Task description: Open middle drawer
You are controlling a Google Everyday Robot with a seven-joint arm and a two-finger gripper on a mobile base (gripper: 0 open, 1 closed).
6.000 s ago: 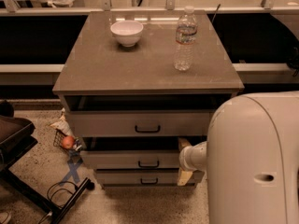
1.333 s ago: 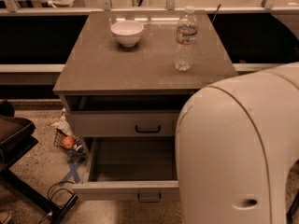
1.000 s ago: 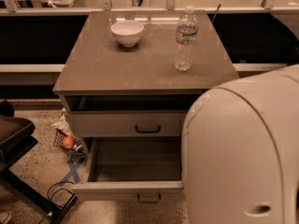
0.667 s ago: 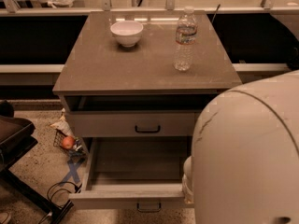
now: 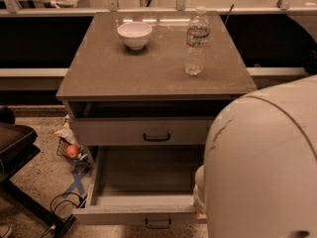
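Observation:
The middle drawer (image 5: 143,209) stands pulled far out from the cabinet, and its plain grey box shows empty inside. Its small black bar handle (image 5: 158,223) sits on the front at the lower edge of the view. Above it, the top drawer (image 5: 143,131) with its own black handle is open only a crack. My arm's big white shell (image 5: 262,167) fills the right side. My gripper (image 5: 199,209) is low beside the right end of the middle drawer's front, mostly hidden behind the shell.
A white bowl (image 5: 134,34) and a clear water bottle (image 5: 197,42) stand on the cabinet top (image 5: 124,68). On the floor at left lie a dark chair base (image 5: 20,148), cables, a blue tape cross and a small wire basket with an orange ball (image 5: 72,150).
The middle drawer, nearly shut six seconds ago, is now pulled far out. In the last second my arm's shell has drawn back to the right, uncovering more of the drawer.

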